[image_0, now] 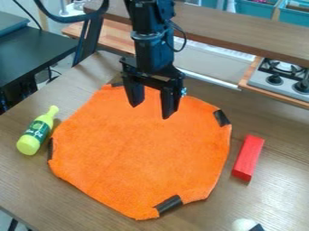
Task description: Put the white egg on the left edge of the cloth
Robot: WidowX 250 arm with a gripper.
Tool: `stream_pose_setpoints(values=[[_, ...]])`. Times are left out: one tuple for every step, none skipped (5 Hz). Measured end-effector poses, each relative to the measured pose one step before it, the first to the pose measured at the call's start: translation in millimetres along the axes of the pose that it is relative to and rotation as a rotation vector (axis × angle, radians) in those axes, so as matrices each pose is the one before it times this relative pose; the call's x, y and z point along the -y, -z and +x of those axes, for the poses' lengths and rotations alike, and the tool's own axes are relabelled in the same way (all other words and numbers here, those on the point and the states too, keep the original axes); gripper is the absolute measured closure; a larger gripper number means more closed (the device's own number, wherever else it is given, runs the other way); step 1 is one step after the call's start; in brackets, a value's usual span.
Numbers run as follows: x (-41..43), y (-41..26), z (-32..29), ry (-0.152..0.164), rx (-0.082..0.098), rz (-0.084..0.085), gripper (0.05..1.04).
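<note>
We see the hand hanging over the far part of the orange cloth, and its two fingers are wide open with nothing between them. The egg, or the white round thing we take to be the egg, is on the tabletop at the near right, off the cloth and well apart from it. The rim of the view cuts it off, so we can't tell which way its long side points. A small black thing is right by it, and we can't tell if the two are stuck together. The big thing for us is that the egg lies near and to the right of the hand, while the place it must go is on the left. So we think we should come a long way near and a bit right, keeping to the left of the red block, and go down with the fingers on both sides of the egg. It may roll if we bump it. Then we must bring it back left, over the cloth, and set it softly on the left edge, without knocking the yellow bottle that stands guard just outside.
</note>
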State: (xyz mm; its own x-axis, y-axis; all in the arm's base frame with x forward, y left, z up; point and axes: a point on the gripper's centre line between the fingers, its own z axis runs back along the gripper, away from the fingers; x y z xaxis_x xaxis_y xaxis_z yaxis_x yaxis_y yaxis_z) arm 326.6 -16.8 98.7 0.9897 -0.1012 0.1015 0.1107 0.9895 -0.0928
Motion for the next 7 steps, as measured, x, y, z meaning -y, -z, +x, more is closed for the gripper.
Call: stream_pose_setpoints(values=[[-0.97,9.05,-1.94,-0.0023,-0.0275,-0.0013,0.084],[0.25,0.0,-0.21,-0.0007,-0.0013,-0.0016,0.084],[0.62,1.18,-0.23,0.007,-0.0048,0.0073,0.084],[40.31,38.61,6.86,0.1811,-0.0872,0.0885,0.084],[51.86,13.04,10.2,0.1736,-0.0011,0.0854,0.084],[42.56,6.4,13.71,0.1403,0.0261,0.0623,0.084],[30.18,-5.27,5.88,0.0974,0.0287,0.0273,0.084]])
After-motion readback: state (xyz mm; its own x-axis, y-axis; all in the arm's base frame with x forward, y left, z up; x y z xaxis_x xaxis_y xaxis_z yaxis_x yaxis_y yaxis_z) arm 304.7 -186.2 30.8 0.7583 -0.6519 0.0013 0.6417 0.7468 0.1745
